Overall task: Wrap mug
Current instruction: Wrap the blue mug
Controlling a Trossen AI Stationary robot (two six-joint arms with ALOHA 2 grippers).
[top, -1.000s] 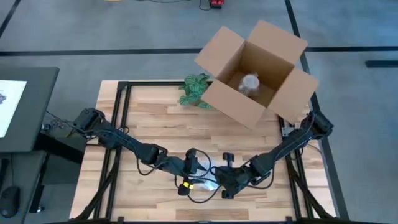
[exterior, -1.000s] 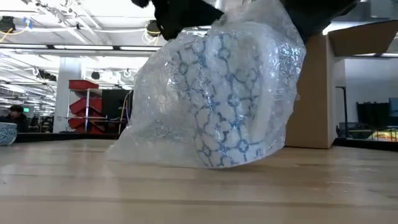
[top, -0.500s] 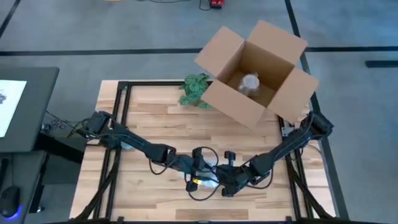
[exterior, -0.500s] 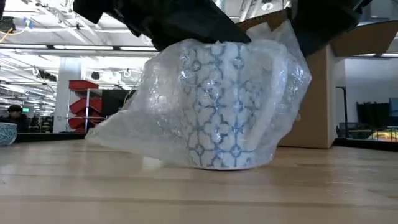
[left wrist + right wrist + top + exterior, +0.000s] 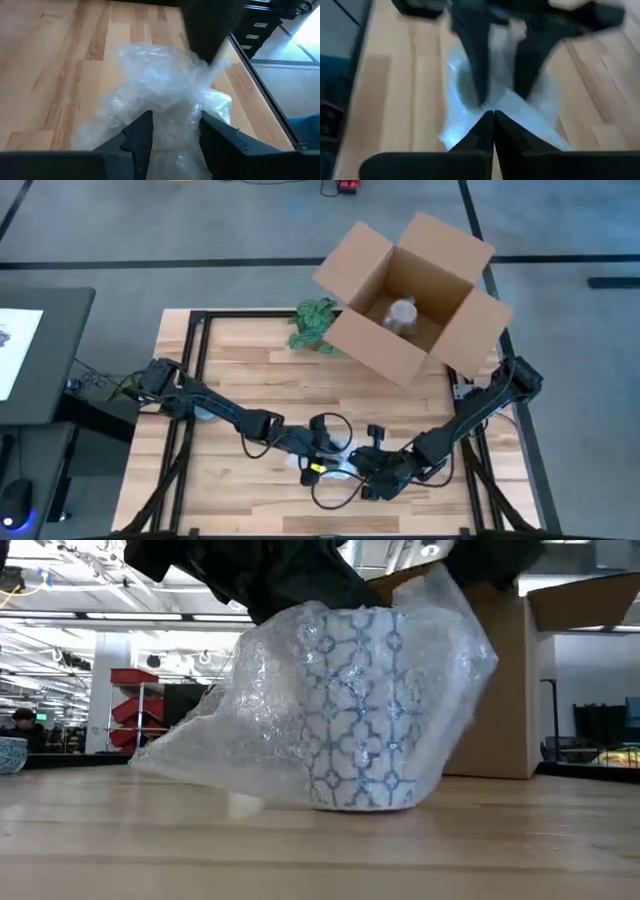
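A white mug with a blue pattern (image 5: 360, 710) stands upright on its base near the table's front edge (image 5: 337, 467). Clear bubble wrap (image 5: 215, 740) is draped over it, and the wrap's loose skirt lies on the wood to one side. My left gripper (image 5: 172, 135) sits over the top of the mug, its fingers part-way apart with bunched wrap between them. My right gripper (image 5: 493, 114) is shut on the wrap just beyond it, coming from the table's right (image 5: 368, 470). The mug's mouth and handle are hidden. My left gripper has a bunch of bubble wrap (image 5: 170, 107) between its two fingers (image 5: 142, 135) over the mug's top, coming slanted from the table's left and above. Whether the fingers also touch the mug under the wrap cannot be told. My right gripper pinches a gathered part of the wrap (image 5: 495, 102) at its fingertips, coming from the table's right. The wrap rises to a peak there (image 5: 212, 65) above the mug, which stays on the table.
An open cardboard box (image 5: 410, 300) stands at the far right with a wrapped item (image 5: 402, 312) inside. A green leafy thing (image 5: 315, 322) lies left of it. A bowl (image 5: 8, 754) sits at the left. Bare wood lies to the left and far side.
My left gripper has gone toward the table's right, onto the top of the wrapped mug. The mug, tilted with one side of its base off the wood a second ago, now stands upright and flat. My right gripper has shifted slightly toward the near right, still shut on the wrap.
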